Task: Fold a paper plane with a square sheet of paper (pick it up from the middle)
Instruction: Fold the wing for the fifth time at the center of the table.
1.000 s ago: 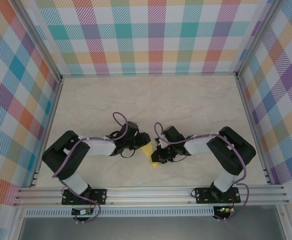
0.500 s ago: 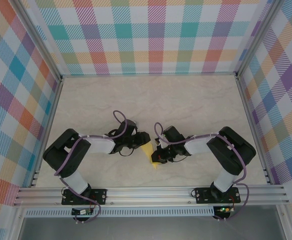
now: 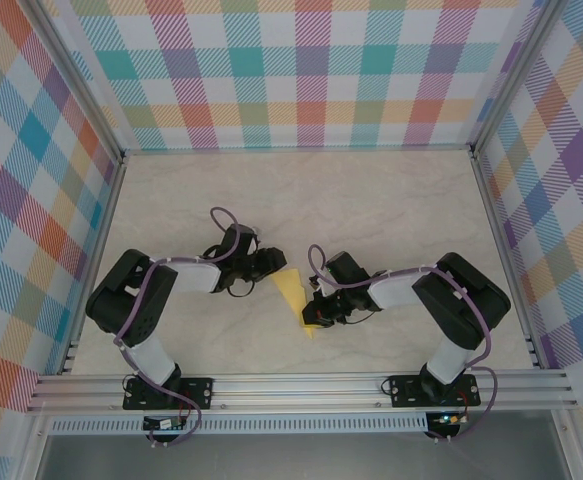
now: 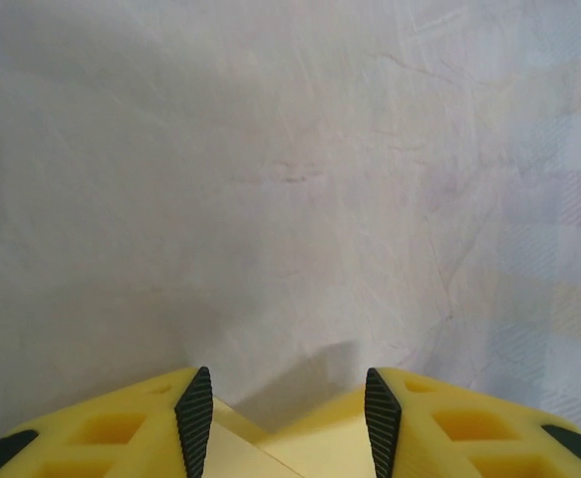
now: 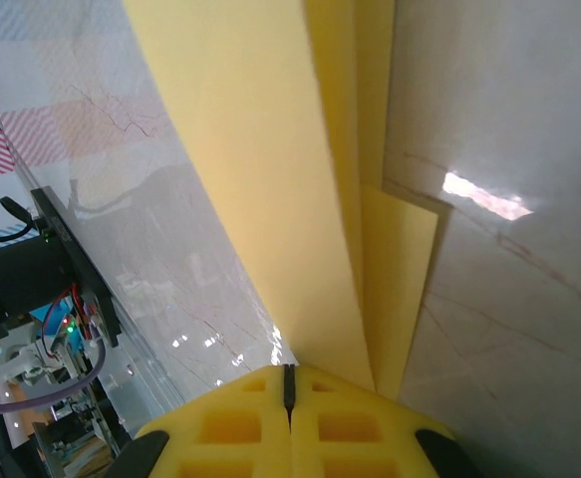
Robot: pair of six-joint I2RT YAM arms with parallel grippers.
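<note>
The square sheet of paper [image 3: 293,291] is bright yellow and folded into a narrow layered strip, lying between the two arms near the table's front. My left gripper [image 3: 269,263] sits just left of the strip's far end with its jaws apart. In the left wrist view, the left gripper [image 4: 287,376] has two creased paper corners [image 4: 270,453] low between its fingers, with no visible contact. My right gripper [image 3: 316,309] is at the strip's near right edge. In the right wrist view, the right gripper [image 5: 290,370] is shut, and the folded layers [image 5: 270,179] run straight out from its tips.
The marble-patterned tabletop [image 3: 371,210] is ringed by checkered walls and an aluminium frame [image 3: 301,385] along the front. A shelf with electronics and cables [image 5: 41,299] lies beyond the table edge in the right wrist view.
My left arm has drawn back to the left and slightly away, uncovering the far part of the yellow paper. The right arm and the paper under it have stayed put.
</note>
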